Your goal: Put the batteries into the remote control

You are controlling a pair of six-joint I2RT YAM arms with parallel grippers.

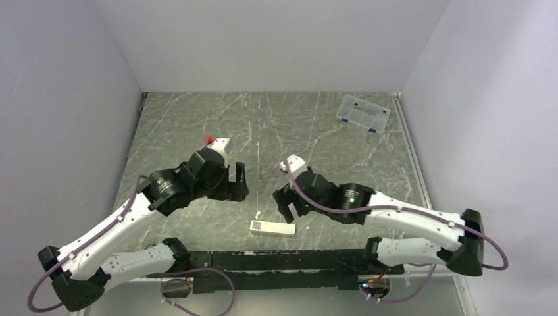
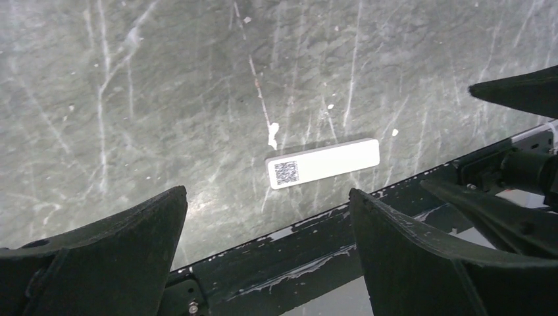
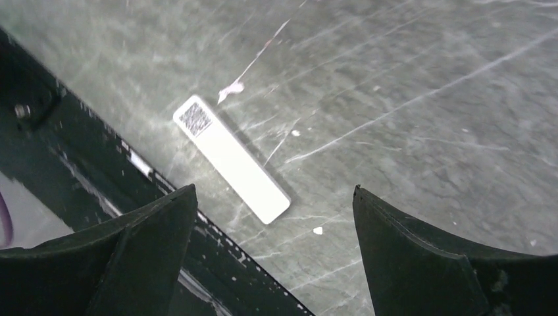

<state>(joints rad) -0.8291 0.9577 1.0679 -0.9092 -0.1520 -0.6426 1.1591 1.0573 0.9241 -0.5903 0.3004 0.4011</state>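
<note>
The slim white rectangular plastic remote control [image 1: 272, 228] lay flat on the grey-green marbled tabletop [image 1: 316, 131], close to its near edge, with a square code label at its left end. A small white sliver [image 1: 256, 215] lay just beside it, on the far side. The left hand [image 1: 238, 182] and the right hand [image 1: 284, 203] hung over the tabletop, a little farther than the remote on each side. Both were released and held nothing. A clear plastic compartment box [image 1: 362, 113] stood at the far right.

You'll find no words or numbers to read, only a square QR-style code [image 2: 285, 172] on the remote control [image 2: 324, 162] – ahead, between the jaws.
</note>
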